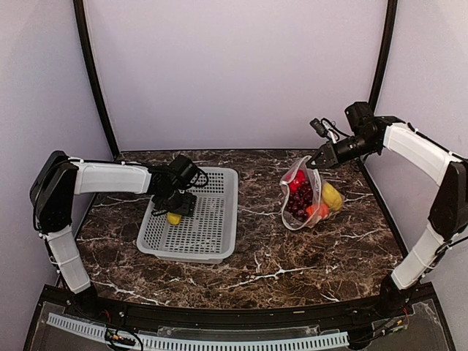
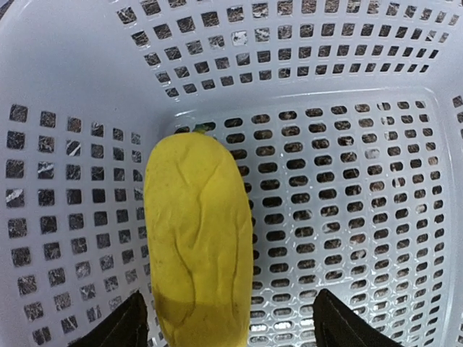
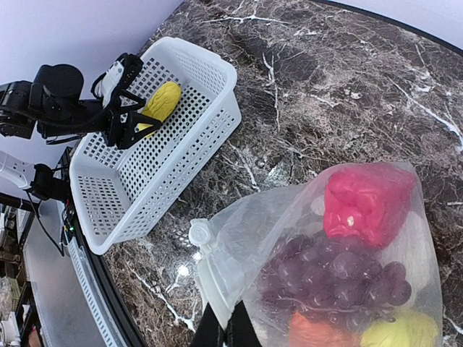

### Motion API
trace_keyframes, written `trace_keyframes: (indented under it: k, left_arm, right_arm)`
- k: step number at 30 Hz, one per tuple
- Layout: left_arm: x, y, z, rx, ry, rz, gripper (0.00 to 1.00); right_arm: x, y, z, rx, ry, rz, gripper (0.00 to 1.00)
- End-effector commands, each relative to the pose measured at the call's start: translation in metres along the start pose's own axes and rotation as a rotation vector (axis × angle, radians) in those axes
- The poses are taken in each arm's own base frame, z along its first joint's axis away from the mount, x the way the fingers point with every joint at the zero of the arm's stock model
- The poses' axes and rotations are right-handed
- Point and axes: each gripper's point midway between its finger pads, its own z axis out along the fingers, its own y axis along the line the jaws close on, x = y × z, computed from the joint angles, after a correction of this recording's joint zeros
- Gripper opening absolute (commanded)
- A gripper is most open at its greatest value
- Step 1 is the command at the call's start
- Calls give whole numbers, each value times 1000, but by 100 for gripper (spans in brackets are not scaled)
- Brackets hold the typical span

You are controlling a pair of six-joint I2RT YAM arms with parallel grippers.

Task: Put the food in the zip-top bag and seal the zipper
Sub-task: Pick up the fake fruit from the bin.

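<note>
A yellow toy food piece (image 2: 197,238) lies in the white perforated basket (image 1: 212,234); it also shows in the top view (image 1: 174,218). My left gripper (image 2: 230,300) is open and low in the basket, with a finger on each side of the piece. The clear zip-top bag (image 1: 301,194) stands on the table's right side. My right gripper (image 3: 230,316) is shut on its zipper strip (image 3: 217,278) and holds the mouth up. The bag holds a red pepper (image 3: 365,202), purple grapes (image 3: 340,278), an orange piece (image 3: 311,332) and a yellow piece (image 3: 401,336).
The basket's walls (image 2: 72,181) enclose my left gripper closely on the left and far sides. A white slider knob (image 3: 199,233) sits on the bag's mouth edge. Dark marble table (image 1: 292,256) lies between basket and bag. Curtain walls stand behind and beside.
</note>
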Motion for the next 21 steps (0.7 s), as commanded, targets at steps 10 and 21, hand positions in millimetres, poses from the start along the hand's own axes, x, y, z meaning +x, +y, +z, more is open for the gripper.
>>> trace_keyframes:
  k: [10, 21]
  left_arm:
    - [-8, 0, 29, -57, 57, 30, 53]
    - [-51, -47, -94, 125, -198, 27, 37]
  right_arm:
    - [-3, 10, -4, -3, -28, -41, 0]
    - [-4, 9, -2, -10, -25, -32, 0]
